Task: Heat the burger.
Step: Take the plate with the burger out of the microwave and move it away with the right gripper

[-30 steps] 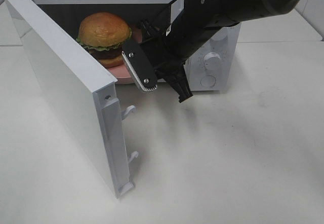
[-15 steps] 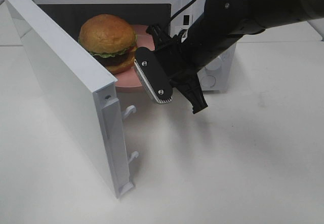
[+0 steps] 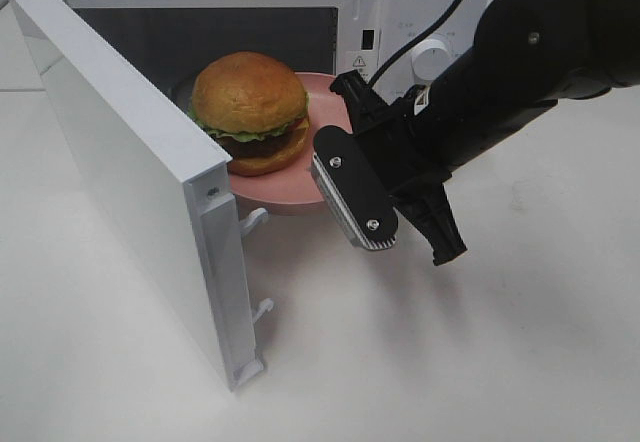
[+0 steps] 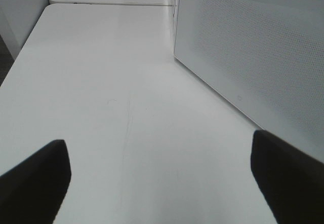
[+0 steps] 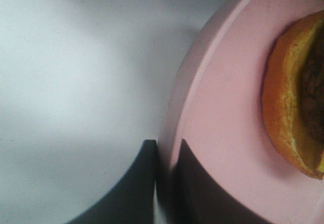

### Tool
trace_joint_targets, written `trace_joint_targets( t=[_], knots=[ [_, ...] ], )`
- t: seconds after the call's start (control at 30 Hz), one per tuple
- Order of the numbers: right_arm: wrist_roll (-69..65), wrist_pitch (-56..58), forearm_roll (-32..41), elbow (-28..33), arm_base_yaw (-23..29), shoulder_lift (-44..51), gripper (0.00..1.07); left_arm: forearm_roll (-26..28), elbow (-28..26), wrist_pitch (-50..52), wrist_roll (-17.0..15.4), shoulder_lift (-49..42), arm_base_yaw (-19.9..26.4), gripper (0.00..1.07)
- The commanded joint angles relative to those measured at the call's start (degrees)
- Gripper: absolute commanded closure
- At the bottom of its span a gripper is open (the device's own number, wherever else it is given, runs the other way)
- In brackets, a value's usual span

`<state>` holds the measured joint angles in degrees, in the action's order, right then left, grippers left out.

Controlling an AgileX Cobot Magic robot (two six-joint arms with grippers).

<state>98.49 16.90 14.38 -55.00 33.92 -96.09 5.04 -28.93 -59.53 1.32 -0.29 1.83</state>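
The burger (image 3: 250, 112), with a golden-brown bun, green lettuce and a dark patty, sits on a pink plate (image 3: 300, 190). The plate is half out of the mouth of the white microwave (image 3: 400, 12), whose door (image 3: 120, 182) stands open at the left. My right gripper (image 3: 330, 177) is shut on the plate's right rim. In the right wrist view its fingers (image 5: 164, 150) pinch the plate's rim (image 5: 223, 107), with the burger's bottom bun (image 5: 291, 107) beside them. My left gripper (image 4: 162, 183) is open and empty over the table, out of the exterior view.
The microwave's knob (image 3: 430, 57) shows just above my right arm. A white perforated panel (image 4: 253, 57) stands close beside my left gripper. White table (image 3: 450, 362) lies in front of the microwave.
My right gripper has moved out toward the front right with the plate. The burger has come with it from deep in the microwave cavity to its opening.
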Motion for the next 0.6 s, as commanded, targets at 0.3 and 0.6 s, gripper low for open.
trace_joint_targets(
  t=[0.3, 0.6],
  knots=[
    [-1.7, -5.8, 1.3, 7.8, -1.0, 9.3, 1.07, 0.4, 0.0, 0.5, -0.3, -1.0, 0.3, 0.18],
    [-2.6, -5.6, 1.3, 14.1, -1.0, 16.7, 1.07, 0.4, 0.0, 0.5, -0.3, -1.0, 0.3, 0.18]
  ],
)
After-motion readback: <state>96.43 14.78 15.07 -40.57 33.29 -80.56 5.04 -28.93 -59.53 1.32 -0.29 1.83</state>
